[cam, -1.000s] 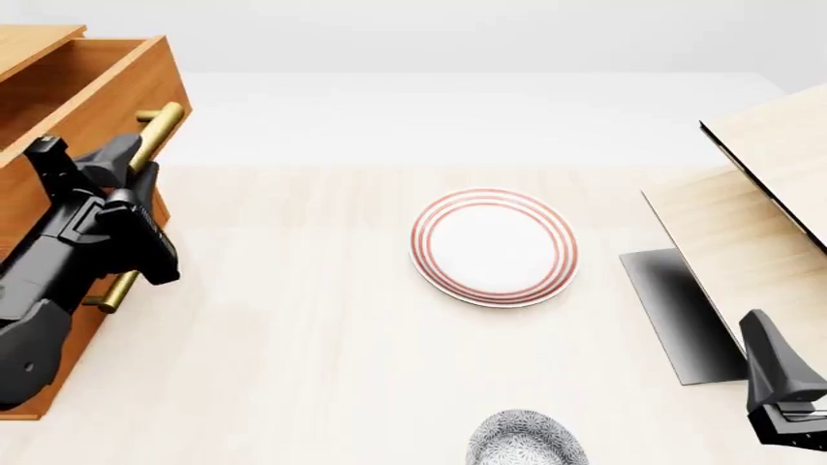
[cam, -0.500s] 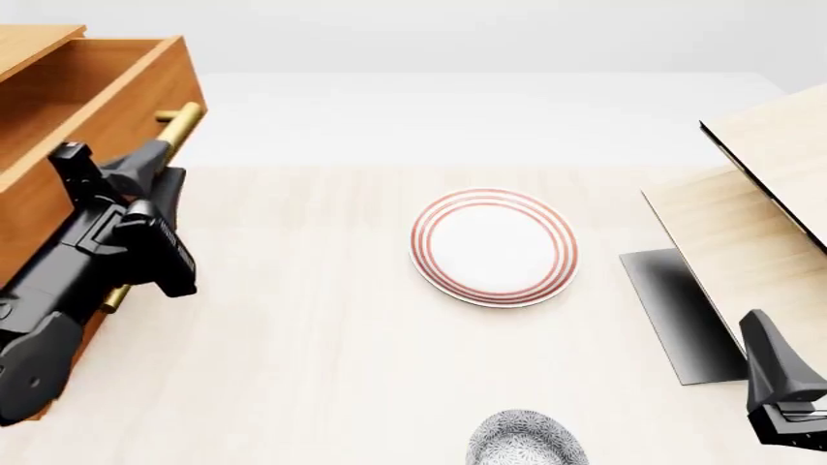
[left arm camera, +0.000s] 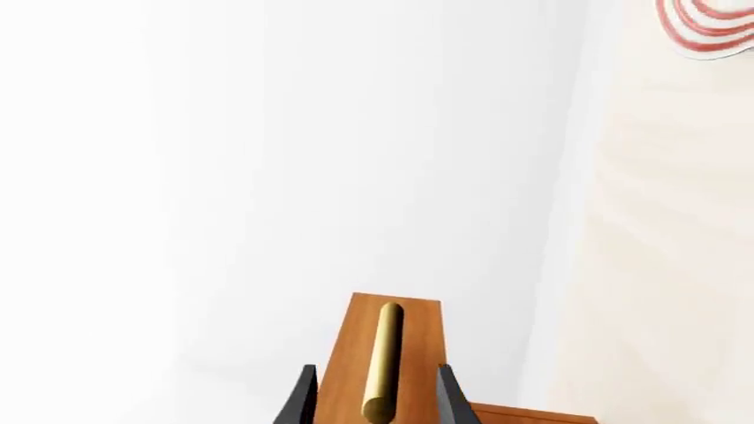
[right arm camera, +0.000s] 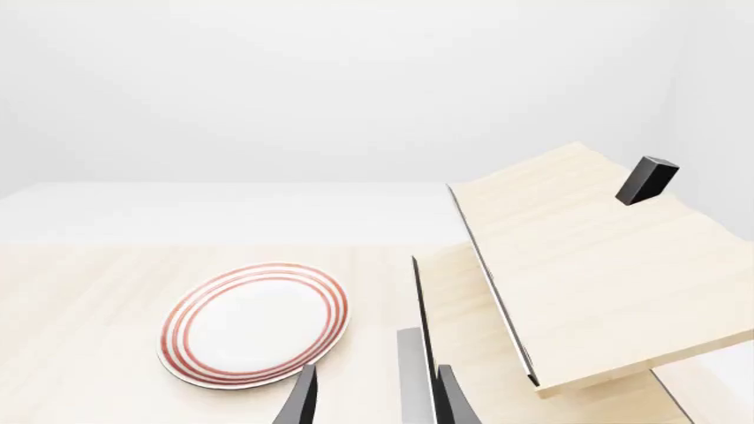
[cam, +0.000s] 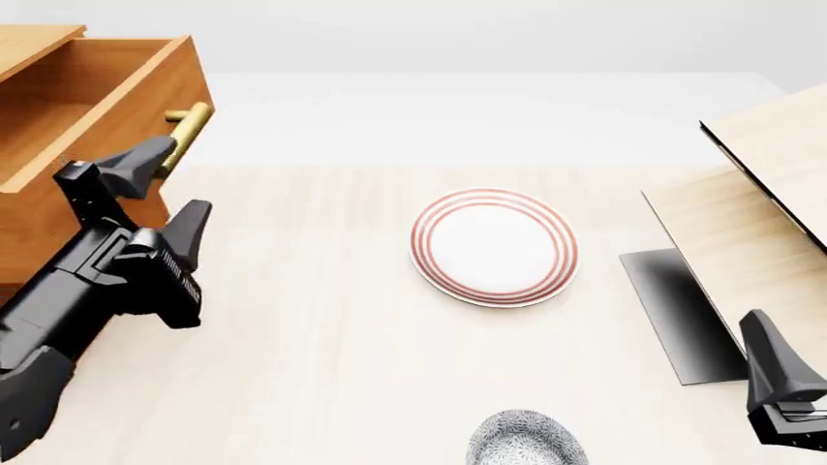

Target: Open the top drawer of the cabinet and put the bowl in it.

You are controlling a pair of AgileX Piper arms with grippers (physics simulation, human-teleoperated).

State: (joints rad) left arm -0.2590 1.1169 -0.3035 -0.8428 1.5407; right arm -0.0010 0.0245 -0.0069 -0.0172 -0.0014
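The cabinet (cam: 39, 232) stands at the far left with its top drawer (cam: 136, 107) pulled out and showing a hollow wooden inside. The drawer's brass handle (cam: 190, 128) (left arm camera: 380, 362) sticks out at its front. My left gripper (cam: 185, 176) (left arm camera: 374, 397) is open just off the handle's near end, with the fingers spread wider than the bar. The speckled bowl (cam: 524, 441) sits at the table's near edge, partly cut off. My right gripper (cam: 773, 373) (right arm camera: 374, 397) is open and empty at the near right, right of the bowl.
A flat white plate (cam: 494, 247) (right arm camera: 253, 322) with red rings lies mid-table. A pale light-wood unit (cam: 756, 208) (right arm camera: 566, 265) with a tilted panel fills the right side, with a dark grey strip (cam: 672, 310) at its foot.
The top drawer has slid further out to the right. My left gripper, earlier shut on the handle, has opened and drawn back from it. The right arm has not moved.
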